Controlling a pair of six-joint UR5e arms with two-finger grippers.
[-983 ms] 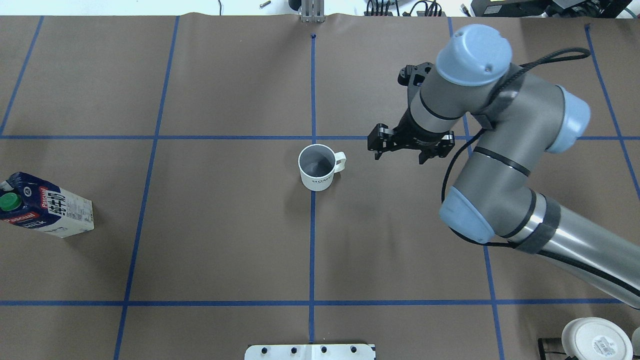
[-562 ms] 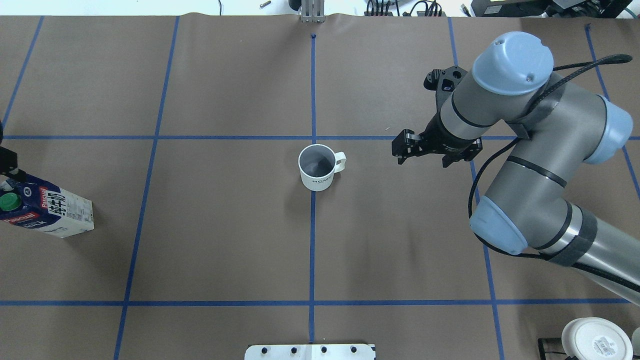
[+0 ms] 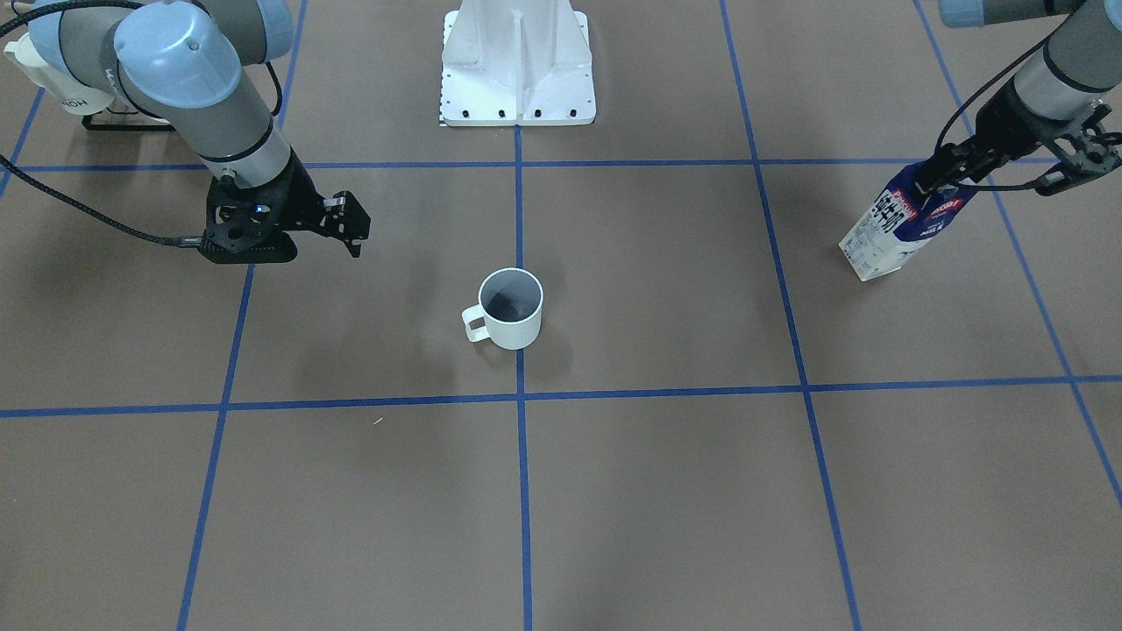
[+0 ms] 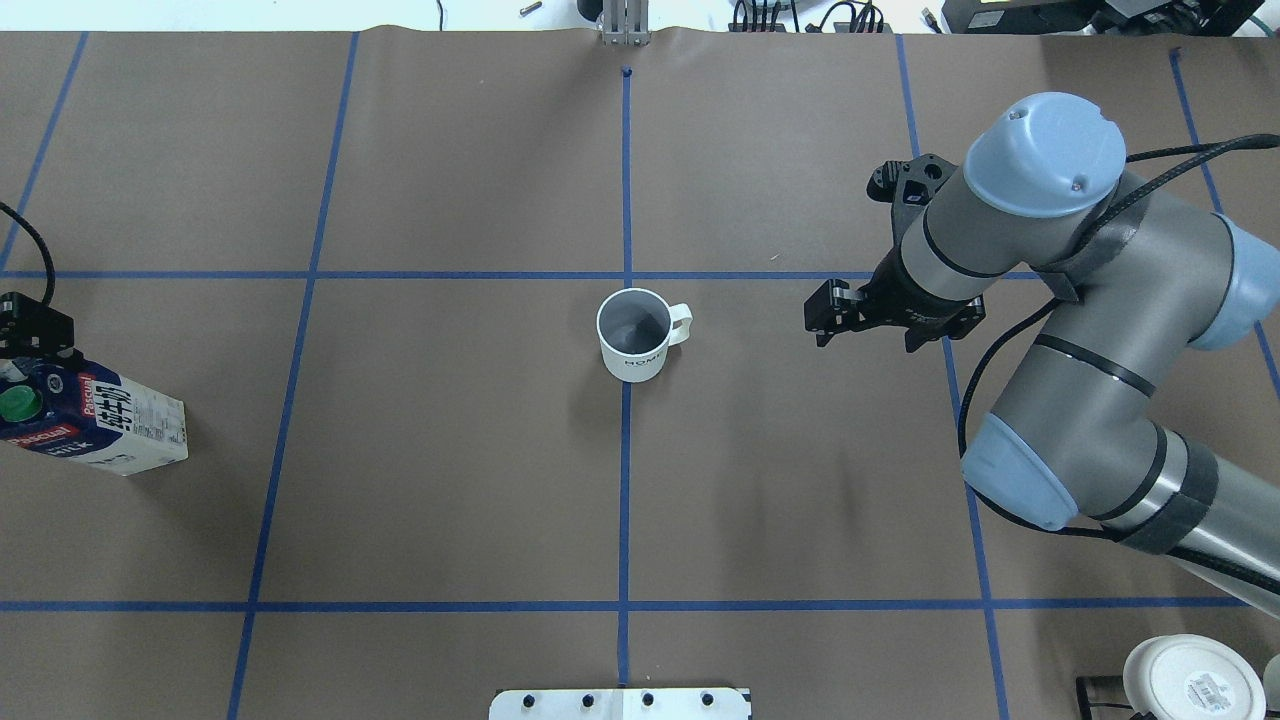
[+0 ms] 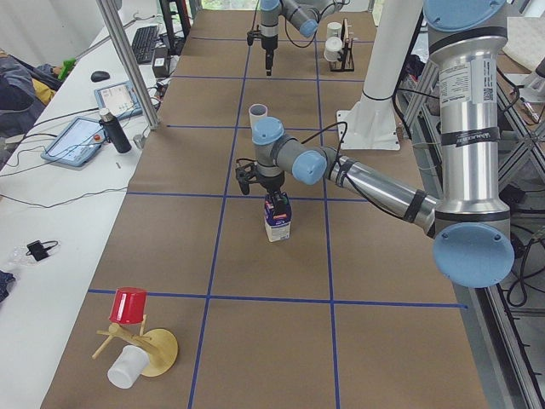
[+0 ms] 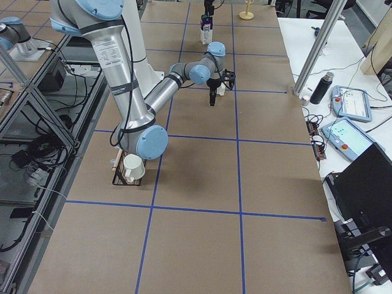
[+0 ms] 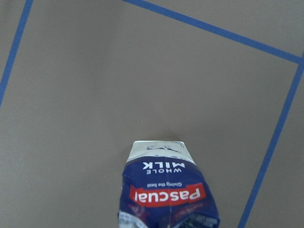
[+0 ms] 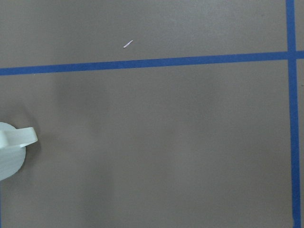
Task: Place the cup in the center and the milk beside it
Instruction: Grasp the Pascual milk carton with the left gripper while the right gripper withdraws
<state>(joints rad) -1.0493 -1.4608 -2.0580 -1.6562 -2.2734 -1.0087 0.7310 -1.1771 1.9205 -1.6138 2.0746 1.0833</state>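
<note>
half of the job is looking done: the cup (image 4: 633, 335) is standing upright on the middle tape line of the bench (image 4: 450, 450), handle pointing to 3 o'clock in the overhead view, with nothing touching it. my right end effector (image 4: 866, 342) is hanging well apart from it, out at 3 o'clock, fingers spread and carrying nothing.

the milk (image 4: 95, 425) is standing upright far out at 9 o'clock from the cup, well in from the bench's edges. so the second half is waiting: gripping the carton, carrying it across and setting it down just beside the cup. my left end effector (image 3: 983, 187) is hanging right at the carton's top. in the front-facing view its fingers are looking spread rather than clenched, and i am judging that it is not yet gripping, though any contact is hard to read.

the overhead view is cutting most of that end effector off at its 9 o'clock edge. my left wrist camera is showing the carton's side down to its base and none of my fingers. my right wrist camera is catching just a sliver of the cup and handle at its 9 o'clock edge.
</note>
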